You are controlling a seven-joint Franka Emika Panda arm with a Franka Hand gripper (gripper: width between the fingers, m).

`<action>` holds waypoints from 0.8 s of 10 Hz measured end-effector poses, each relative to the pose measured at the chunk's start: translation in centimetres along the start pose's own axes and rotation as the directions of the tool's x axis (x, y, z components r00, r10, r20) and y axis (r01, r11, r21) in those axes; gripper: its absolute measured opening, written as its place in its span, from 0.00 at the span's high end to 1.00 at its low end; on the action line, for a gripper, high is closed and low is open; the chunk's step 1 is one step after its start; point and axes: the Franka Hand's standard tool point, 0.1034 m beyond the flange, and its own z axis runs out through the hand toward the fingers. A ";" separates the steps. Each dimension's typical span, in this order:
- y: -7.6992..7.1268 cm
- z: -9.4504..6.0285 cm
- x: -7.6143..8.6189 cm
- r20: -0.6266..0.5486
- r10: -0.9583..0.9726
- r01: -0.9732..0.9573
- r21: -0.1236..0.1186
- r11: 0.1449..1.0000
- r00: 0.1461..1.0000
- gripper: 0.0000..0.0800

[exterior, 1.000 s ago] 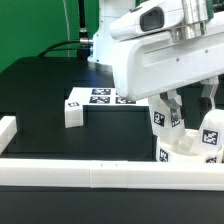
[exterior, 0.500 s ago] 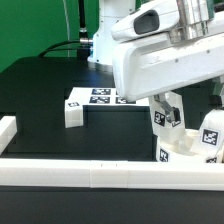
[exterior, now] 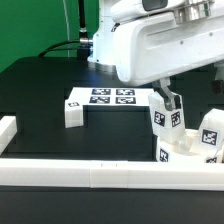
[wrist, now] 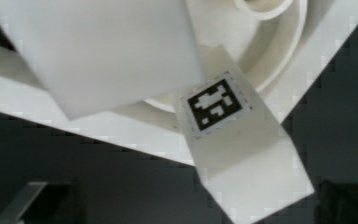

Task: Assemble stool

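The stool's round white seat (exterior: pixel 186 152) lies at the exterior view's right, against the front rail. Two tagged white legs stand up from it, one (exterior: pixel 167 119) nearer the middle and one (exterior: pixel 211 135) at the far right. My gripper (exterior: pixel 188 95) hangs just above them, open and holding nothing. In the wrist view the seat (wrist: pixel 265 60) fills the upper part, and a tagged leg (wrist: pixel 220 105) slants away from it between my gripper's (wrist: pixel 194 206) dark fingers (wrist: pixel 27 202), touching neither. A loose leg block (exterior: pixel 72 110) lies on the table at the left.
The marker board (exterior: pixel 110 97) lies flat behind the loose leg block. A long white border rail (exterior: pixel 90 176) runs along the front edge, with a short rail piece (exterior: pixel 7 129) at the left. The black table top (exterior: pixel 50 90) stretches away to the left.
The jaws have opened wider. The arm has lifted slightly; the legs and the seat stay where they were.
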 end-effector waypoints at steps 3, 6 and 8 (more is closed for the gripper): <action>0.0 0.0 -0.1 0.001 -0.004 0.004 0.000 1.000 1.000 0.19; -0.3 -0.2 -2.0 0.018 -0.090 0.090 -0.020 0.996 0.996 0.19; -0.1 0.0 -3.1 0.021 -0.114 0.115 -0.026 0.993 0.993 0.19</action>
